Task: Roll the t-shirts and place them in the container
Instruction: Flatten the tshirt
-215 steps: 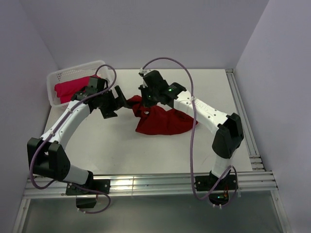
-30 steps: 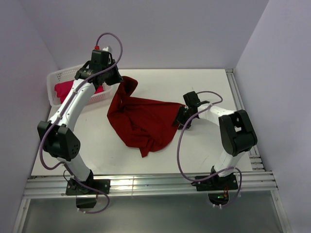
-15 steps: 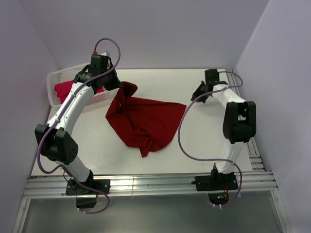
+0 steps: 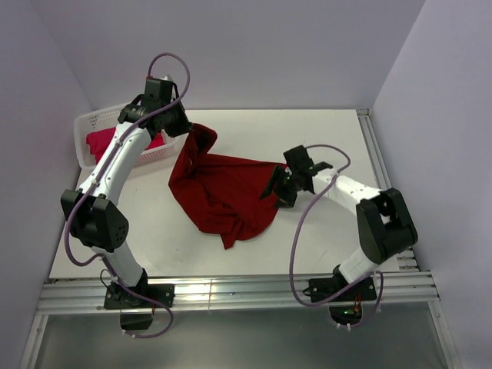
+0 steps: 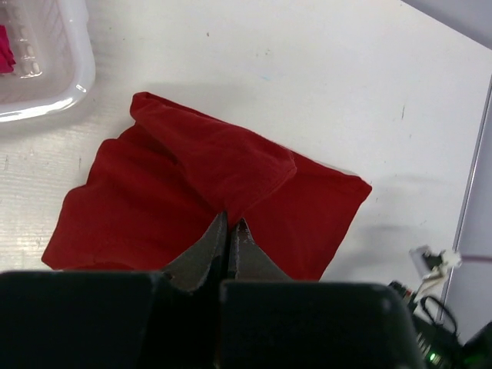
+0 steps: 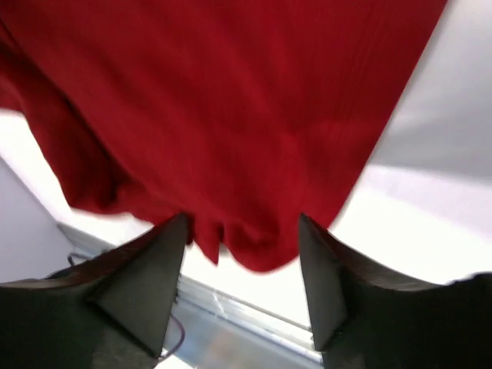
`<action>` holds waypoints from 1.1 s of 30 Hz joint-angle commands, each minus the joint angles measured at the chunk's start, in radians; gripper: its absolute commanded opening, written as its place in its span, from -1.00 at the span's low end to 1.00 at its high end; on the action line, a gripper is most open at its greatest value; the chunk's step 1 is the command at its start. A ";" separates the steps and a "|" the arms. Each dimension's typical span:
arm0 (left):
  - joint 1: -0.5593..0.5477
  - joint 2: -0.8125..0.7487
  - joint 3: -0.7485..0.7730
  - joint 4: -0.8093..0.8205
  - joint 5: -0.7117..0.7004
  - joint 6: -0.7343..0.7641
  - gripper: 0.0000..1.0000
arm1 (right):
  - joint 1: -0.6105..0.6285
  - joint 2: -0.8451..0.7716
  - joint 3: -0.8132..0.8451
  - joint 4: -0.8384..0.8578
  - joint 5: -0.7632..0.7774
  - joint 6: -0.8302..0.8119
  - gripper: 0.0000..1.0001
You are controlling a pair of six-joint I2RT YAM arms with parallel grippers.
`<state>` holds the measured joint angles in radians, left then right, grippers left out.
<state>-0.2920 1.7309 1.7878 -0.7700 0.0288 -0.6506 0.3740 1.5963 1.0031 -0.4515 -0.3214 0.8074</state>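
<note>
Your left arm (image 4: 115, 165) and right arm (image 4: 344, 187) are white, black-jointed, purple-cabled; the right gripper (image 6: 242, 221) has fingers (image 6: 146, 284) shaped like dark wedges.

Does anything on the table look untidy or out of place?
The dark crimson t-shirt lies skewed and wrinkled, not flat; the left gripper pinches one part up beside the white basket.

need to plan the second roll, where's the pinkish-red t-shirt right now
In the top view the pinkish-red t-shirt lies inside the white basket at the far-left corner of the table, partly under the left arm.
</note>
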 commanded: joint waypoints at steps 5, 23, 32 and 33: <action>0.011 -0.010 0.018 0.009 -0.006 -0.004 -0.99 | 0.161 -0.150 -0.149 0.086 0.050 0.249 0.37; 0.019 -0.010 -0.001 0.000 0.013 0.017 -0.99 | 0.310 -0.108 -0.302 0.194 0.119 0.467 0.29; 0.024 -0.036 -0.037 0.006 0.006 0.011 -0.99 | 0.258 -0.096 -0.291 0.165 0.148 0.403 -1.00; 0.024 -0.039 -0.045 0.012 0.011 0.008 -0.99 | 0.217 -0.114 -0.300 0.151 0.153 0.388 -1.00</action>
<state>-0.2741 1.7340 1.7569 -0.7784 0.0296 -0.6472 0.6548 1.5356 0.6895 -0.2623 -0.2211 1.2427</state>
